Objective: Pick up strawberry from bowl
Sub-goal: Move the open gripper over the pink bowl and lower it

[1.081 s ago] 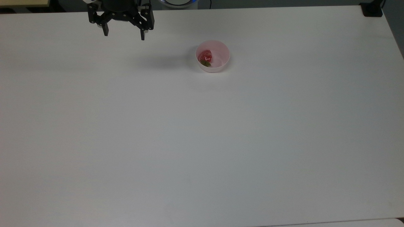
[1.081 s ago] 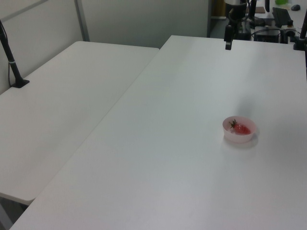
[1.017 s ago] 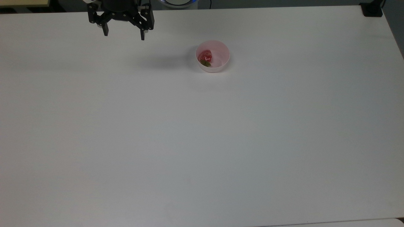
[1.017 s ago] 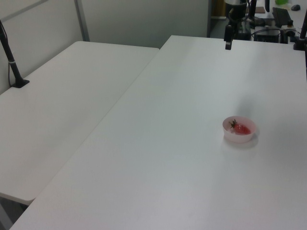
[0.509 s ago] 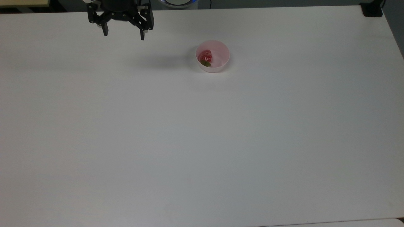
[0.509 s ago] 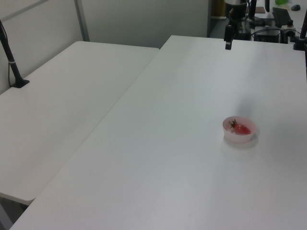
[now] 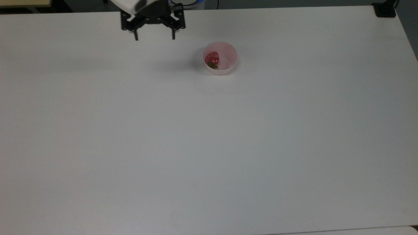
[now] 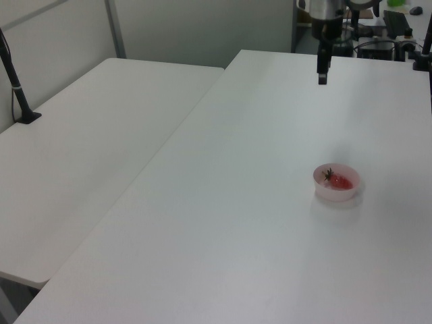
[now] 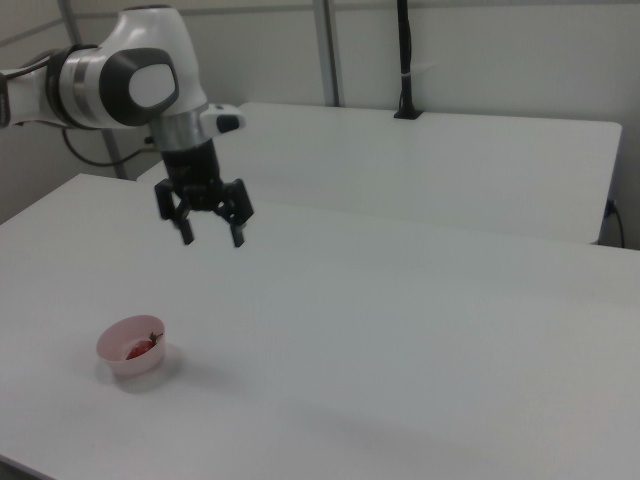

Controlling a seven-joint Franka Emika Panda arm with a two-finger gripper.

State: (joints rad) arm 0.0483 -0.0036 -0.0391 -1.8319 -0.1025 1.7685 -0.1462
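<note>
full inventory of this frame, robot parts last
strawberry: 1, red with green cap, inside the bowl, toward the top view's left side of it
bowl: 1, pale pink, on the main table, upper middle of the top view
main table: 1, white, under the bowl
second table: 1, white, beside the main table on the left view's left
black post: 1, standing on the second table
gripper: 1, black, open, above the table to the top view's left of the bowl
arm: 1, white and grey

Place: a robot lab or office.
Evidence: plain white tables (image 8: 121, 135), partition wall (image 9: 480, 50) behind them, clamped camera pole (image 8: 15, 84).
</note>
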